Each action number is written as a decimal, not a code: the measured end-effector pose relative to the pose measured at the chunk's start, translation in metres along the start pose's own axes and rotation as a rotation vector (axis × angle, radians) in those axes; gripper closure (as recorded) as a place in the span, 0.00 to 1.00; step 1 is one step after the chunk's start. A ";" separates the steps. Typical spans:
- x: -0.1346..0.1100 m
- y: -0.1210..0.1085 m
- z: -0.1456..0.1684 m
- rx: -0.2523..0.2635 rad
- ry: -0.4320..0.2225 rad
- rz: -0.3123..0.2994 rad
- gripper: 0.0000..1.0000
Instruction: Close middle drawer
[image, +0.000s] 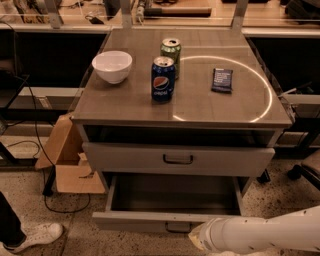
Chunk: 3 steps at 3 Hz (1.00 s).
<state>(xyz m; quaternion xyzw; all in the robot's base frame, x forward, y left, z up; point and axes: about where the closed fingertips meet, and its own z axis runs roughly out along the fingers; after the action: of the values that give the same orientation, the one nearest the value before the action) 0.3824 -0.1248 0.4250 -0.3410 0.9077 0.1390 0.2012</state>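
Approach looks to be the step in hand: the middle drawer (172, 197) stands pulled well out of the cabinet (125, 107) at its lowest level, below the closed drawer (125, 159) with the taller front, its plain grey inside showing and its low front panel facing the camera. The gripper (196, 239) sits at the end of the white arm (260, 234), low at the cabinet's right front, just before the open drawer's panel and a little right of the handle (177, 227). Whether it touches the panel cannot be told, but it is closed, and nothing shows in its hold. None of the closing seems done yet. The next move, as I judge it, calls for a flat contact on the panel near the handle and a straight push back into the cabinet, kept square so the drawer does not skew on its runners. The cans (163, 79) and bowl (112, 66) on the cabinet's top lie out of the way
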 end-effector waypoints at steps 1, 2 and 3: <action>-0.016 -0.003 0.009 0.014 -0.034 -0.026 1.00; -0.024 -0.003 0.014 0.020 -0.052 -0.041 1.00; -0.024 -0.003 0.014 0.020 -0.053 -0.041 0.82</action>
<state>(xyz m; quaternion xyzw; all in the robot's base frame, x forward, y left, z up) 0.4052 -0.1080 0.4236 -0.3536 0.8963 0.1346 0.2313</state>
